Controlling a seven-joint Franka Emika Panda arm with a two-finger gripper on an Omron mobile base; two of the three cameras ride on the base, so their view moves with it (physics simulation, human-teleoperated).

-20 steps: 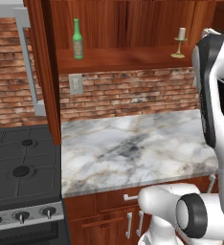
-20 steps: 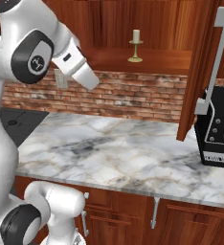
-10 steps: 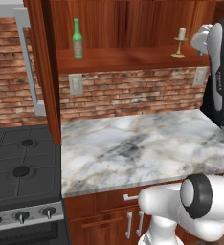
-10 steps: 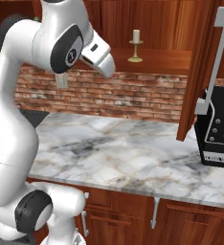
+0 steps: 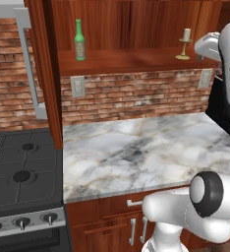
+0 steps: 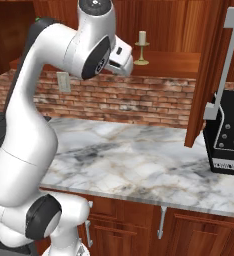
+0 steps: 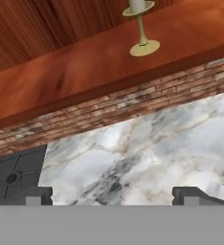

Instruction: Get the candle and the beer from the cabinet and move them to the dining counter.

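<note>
The cabinet [image 5: 136,19] stands with its doors open. The green beer [image 5: 79,40] is upright at the left of the cabinet's shelf [image 5: 131,60], and the candle [image 5: 185,43] on its brass stick is at the right. My gripper [image 7: 115,195] is open and holds nothing. It hangs at shelf height in front of the cabinet, just left of the candle [image 6: 141,47] in the right base view and short of it. The hand view has the candle [image 7: 141,29] ahead at the top edge, its upper part cut off. The dining counter is out of view.
Below the shelf runs a brick-backed marble worktop [image 5: 136,152]. A black stove [image 5: 18,172] sits to its left, and a black appliance [image 6: 229,135] to its right. The open doors [image 5: 45,74] [image 6: 209,75] with silver bar handles jut out on both sides.
The arm has risen and swung right, bringing the hand up to shelf level and closer to the candle. The jaws have stayed open.
</note>
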